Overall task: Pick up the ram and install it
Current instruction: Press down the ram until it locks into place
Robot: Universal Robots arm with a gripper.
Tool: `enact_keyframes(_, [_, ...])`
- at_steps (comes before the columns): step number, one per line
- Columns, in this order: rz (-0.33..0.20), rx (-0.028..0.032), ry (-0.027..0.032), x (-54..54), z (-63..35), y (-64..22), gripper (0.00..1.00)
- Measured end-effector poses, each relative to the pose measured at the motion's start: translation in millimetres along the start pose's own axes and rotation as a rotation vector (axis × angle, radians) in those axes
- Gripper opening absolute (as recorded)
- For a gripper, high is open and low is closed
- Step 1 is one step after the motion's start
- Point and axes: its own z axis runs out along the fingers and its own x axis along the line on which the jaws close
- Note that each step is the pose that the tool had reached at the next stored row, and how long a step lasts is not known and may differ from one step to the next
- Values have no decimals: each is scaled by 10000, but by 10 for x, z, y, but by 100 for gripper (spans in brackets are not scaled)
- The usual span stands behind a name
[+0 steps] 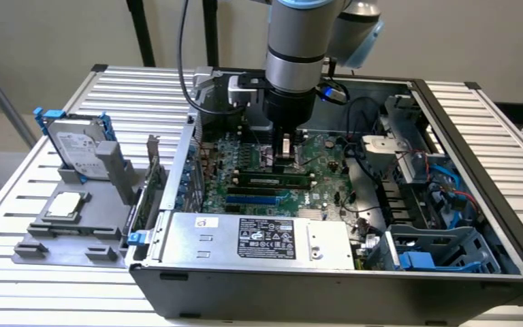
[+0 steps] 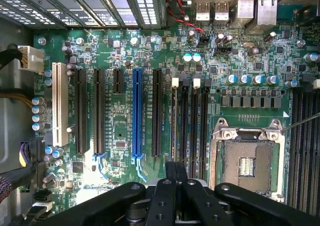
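Observation:
The ram point(image 1: 275, 180) is a long green stick with dark chips. In the exterior view it sits lengthwise along a black memory slot on the motherboard point(image 1: 243, 153), inside the open computer case point(image 1: 479, 197). My gripper point(image 1: 284, 155) reaches straight down into the case just behind the ram. In the wrist view my gripper point(image 2: 176, 167) is shut, its dark fingers point(image 2: 170, 173) pressed together over the end of the memory slots point(image 2: 190, 121). I see nothing between them. Whether the tips touch the ram I cannot tell.
A silver power supply point(image 1: 261, 238) closes off the case's front. A CPU socket point(image 2: 247, 158) lies beside the memory slots, and a blue expansion slot point(image 2: 137, 111) on their other side. At the exterior view's left, a grey holder point(image 1: 107, 231) carries a hard drive, a CPU and an upright card point(image 1: 155, 177).

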Motion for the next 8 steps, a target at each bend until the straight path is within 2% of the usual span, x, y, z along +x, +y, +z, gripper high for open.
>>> enact_keyframes(8, [2,0,0,-2,9,5,11])
